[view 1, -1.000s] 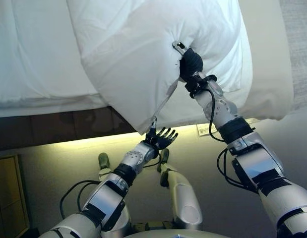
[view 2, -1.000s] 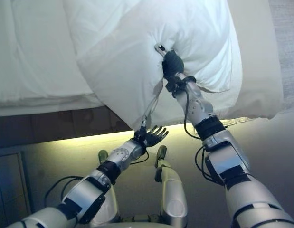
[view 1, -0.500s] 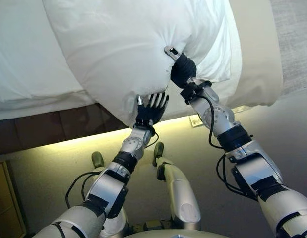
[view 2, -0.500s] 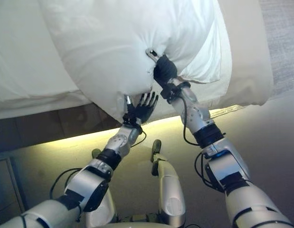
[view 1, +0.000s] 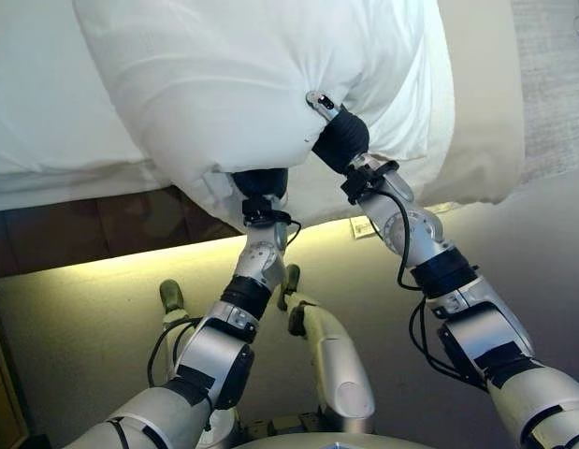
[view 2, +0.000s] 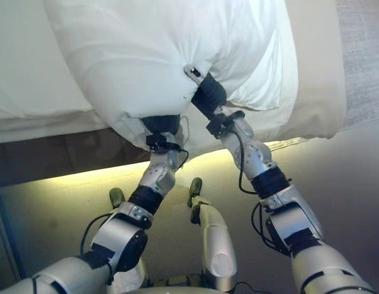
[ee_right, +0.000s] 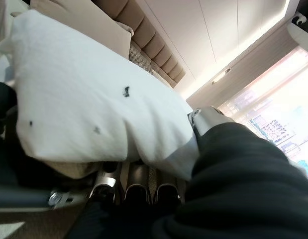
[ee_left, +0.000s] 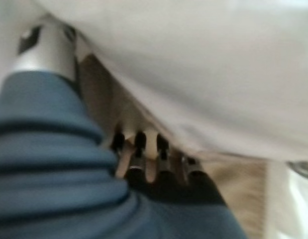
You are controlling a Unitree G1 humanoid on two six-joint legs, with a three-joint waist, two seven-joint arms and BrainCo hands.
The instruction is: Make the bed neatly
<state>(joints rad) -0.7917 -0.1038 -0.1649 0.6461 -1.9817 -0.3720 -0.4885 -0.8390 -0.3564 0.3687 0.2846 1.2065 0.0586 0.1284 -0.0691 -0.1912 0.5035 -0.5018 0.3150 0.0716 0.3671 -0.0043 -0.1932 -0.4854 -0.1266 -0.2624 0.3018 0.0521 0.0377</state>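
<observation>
The white duvet (view 1: 242, 84) hangs bunched over the bed's (view 1: 46, 140) near edge. The right hand (view 1: 338, 140) clutches a fold; the left hand (view 1: 259, 182) is under its lower corner, fingers spread open. Below, a dark bed base (view 1: 83, 234) meets a lit floor (view 1: 102, 299).

Both arms reach up and forward, converging at the wrists. The left hand (view 1: 260, 182) is raised with its forearm near vertical, its fingers (ee_left: 139, 149) tucked under white bedding. The right hand (view 1: 338, 140) comes in at a slant from the right, thumb (view 1: 319, 101) on top of the bedding and fingers (ee_right: 136, 191) beneath, pinching it.
</observation>
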